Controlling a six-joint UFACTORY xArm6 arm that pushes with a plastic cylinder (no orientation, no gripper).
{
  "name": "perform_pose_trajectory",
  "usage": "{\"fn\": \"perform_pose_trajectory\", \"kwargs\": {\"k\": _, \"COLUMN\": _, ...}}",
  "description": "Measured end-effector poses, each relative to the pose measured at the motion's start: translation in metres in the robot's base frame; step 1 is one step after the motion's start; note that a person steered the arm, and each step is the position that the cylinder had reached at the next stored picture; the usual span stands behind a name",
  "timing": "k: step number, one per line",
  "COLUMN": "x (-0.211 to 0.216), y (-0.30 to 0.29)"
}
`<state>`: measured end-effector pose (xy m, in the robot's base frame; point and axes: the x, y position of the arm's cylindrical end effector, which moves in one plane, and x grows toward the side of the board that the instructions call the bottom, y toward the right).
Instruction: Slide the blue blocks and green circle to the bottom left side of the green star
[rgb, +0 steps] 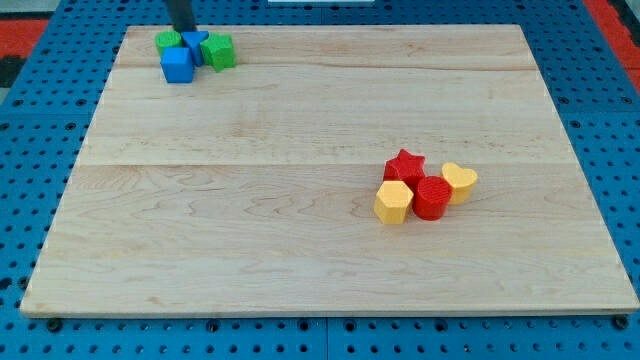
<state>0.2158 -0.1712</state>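
Note:
Four blocks cluster at the board's top left corner. A green block (167, 40), its shape partly hidden, lies leftmost. A blue block (196, 46) sits to its right. A blue cube (177, 66) sits just below them. A green star (219, 51) lies on the right of the cluster, touching the upper blue block. My tip (185, 33) comes down from the view's top edge and rests at the top of the cluster, between the green block and the upper blue block.
A second cluster lies right of the board's centre: a red star (405, 165), a red round block (432, 198), a yellow hexagon (393, 203) and a yellow heart (460, 182). The wooden board (300, 250) sits on a blue pegboard.

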Motion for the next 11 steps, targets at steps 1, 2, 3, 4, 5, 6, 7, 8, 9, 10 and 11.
{"fn": "perform_pose_trajectory", "kwargs": {"k": 1, "x": 0.032, "y": 0.031}}
{"fn": "perform_pose_trajectory", "kwargs": {"k": 2, "x": 0.067, "y": 0.044}}
{"fn": "perform_pose_trajectory", "kwargs": {"k": 3, "x": 0.068, "y": 0.060}}
{"fn": "perform_pose_trajectory", "kwargs": {"k": 4, "x": 0.033, "y": 0.043}}
{"fn": "perform_pose_trajectory", "kwargs": {"k": 5, "x": 0.047, "y": 0.025}}
{"fn": "perform_pose_trajectory", "kwargs": {"k": 6, "x": 0.111, "y": 0.024}}
{"fn": "perform_pose_trajectory", "kwargs": {"k": 7, "x": 0.075, "y": 0.022}}
{"fn": "perform_pose_trajectory", "kwargs": {"k": 8, "x": 0.004, "y": 0.007}}
{"fn": "perform_pose_trajectory", "kwargs": {"k": 9, "x": -0.023, "y": -0.020}}
{"fn": "perform_pose_trajectory", "kwargs": {"k": 10, "x": -0.008, "y": -0.054}}
{"fn": "perform_pose_trajectory", "kwargs": {"k": 11, "x": 0.024, "y": -0.039}}
